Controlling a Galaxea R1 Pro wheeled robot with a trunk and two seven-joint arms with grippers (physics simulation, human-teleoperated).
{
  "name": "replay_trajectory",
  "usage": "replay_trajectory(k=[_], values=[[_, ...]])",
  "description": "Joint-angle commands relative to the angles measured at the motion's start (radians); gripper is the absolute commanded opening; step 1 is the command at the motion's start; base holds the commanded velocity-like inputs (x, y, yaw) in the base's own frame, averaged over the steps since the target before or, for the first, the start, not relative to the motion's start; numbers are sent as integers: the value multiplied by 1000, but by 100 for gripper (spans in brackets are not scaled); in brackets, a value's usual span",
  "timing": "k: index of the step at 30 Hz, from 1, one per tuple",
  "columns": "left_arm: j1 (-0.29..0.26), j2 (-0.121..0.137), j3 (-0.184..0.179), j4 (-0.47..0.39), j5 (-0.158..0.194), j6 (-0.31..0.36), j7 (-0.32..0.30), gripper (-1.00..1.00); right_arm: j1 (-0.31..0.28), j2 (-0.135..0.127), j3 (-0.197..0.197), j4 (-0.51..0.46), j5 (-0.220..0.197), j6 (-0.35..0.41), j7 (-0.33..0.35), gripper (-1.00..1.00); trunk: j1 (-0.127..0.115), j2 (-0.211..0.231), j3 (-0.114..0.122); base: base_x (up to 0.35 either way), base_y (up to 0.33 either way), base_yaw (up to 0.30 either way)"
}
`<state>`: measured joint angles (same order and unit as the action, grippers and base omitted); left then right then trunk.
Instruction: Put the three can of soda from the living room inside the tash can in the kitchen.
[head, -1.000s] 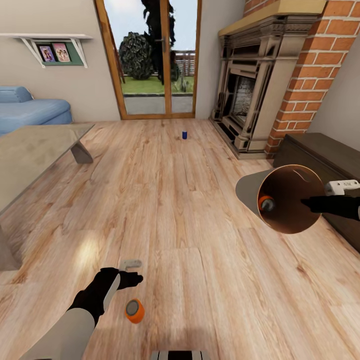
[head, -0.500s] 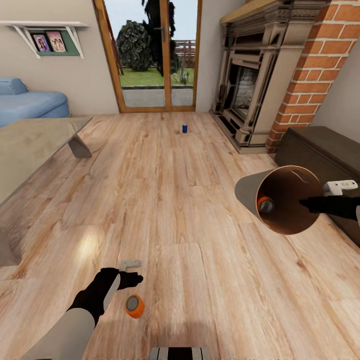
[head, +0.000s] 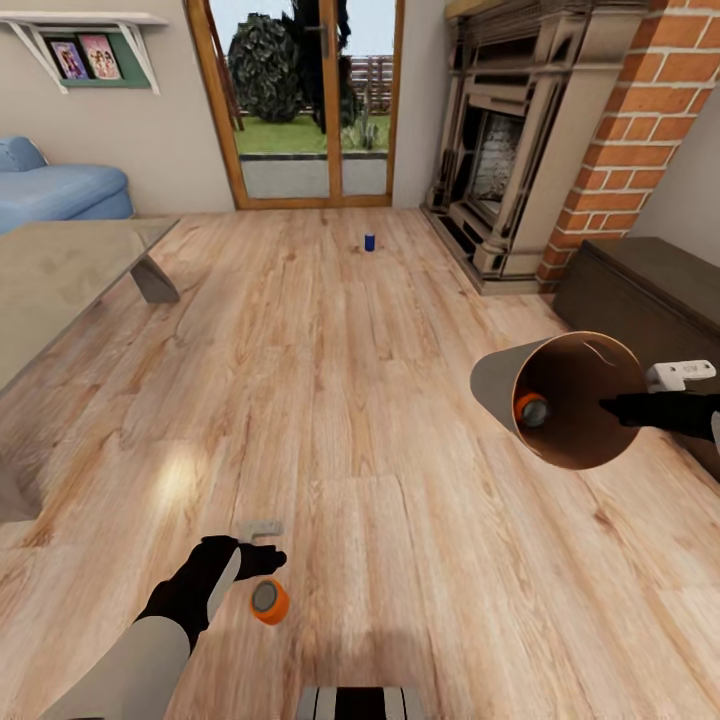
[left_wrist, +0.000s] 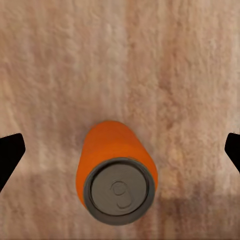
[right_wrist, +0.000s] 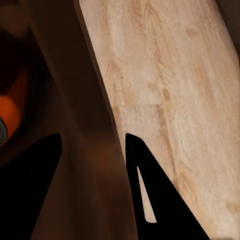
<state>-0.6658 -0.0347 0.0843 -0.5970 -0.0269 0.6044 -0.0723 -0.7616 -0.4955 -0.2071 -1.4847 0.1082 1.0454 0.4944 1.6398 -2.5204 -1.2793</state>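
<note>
Hovering wide open, your left gripper (left_wrist: 120, 150) straddles the upright orange can (left_wrist: 117, 175) on the floor; it's light, slick and dentable, so pinch mid-body. Your right gripper (head: 615, 405) clamps the trash can (head: 500, 380) rim

1. no text, brand, number or sign can be read anywhere.
2. the orange soda can (left_wrist: 116, 179) shows a grey top with a pull tab and a plain body, no lettering.
3. the blue soda can (head: 369, 241) is too small to show any label.
4. the framed pictures (head: 84, 57) on the wall shelf are too blurred to read.
</note>
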Motion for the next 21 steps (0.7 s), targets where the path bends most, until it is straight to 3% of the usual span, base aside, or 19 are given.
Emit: replay_trajectory(k=[1, 21], values=[[0, 0, 0, 0, 0, 0, 0, 100, -1, 0, 0, -1, -16, 2, 1, -100, 0, 0, -4, 0, 0, 0], [0, 1, 0, 0, 1, 2, -1, 100, -1, 2, 19, 0, -16, 2, -4, -100, 9, -5, -81, 0, 0, 0]])
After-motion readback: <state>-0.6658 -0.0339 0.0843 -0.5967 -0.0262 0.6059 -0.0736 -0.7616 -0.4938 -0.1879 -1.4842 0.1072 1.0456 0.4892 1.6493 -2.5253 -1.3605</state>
